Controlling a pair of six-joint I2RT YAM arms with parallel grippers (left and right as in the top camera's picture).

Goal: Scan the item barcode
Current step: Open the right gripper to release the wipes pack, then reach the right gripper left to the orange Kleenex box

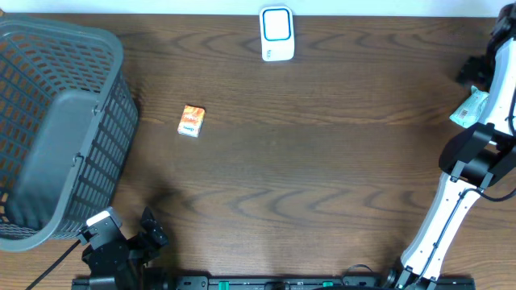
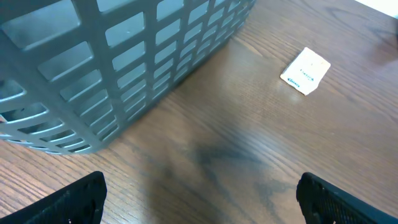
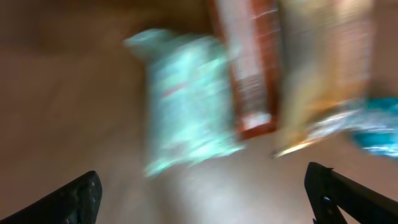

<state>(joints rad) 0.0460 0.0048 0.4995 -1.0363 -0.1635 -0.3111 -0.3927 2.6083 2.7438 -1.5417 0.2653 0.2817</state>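
The white barcode scanner with a blue face stands at the table's far edge. A small orange box lies flat left of centre, also seen as a pale box in the left wrist view. My left gripper hovers open over bare wood near the front left, nothing between its fingers. The right wrist view is blurred: my right gripper is open and empty above a teal packet and a red-and-white box. From overhead, a teal packet shows beside the right arm.
A large grey mesh basket fills the left side, close to my left gripper and showing as a basket wall in its view. More blurred packets lie under the right wrist at the table's right edge.
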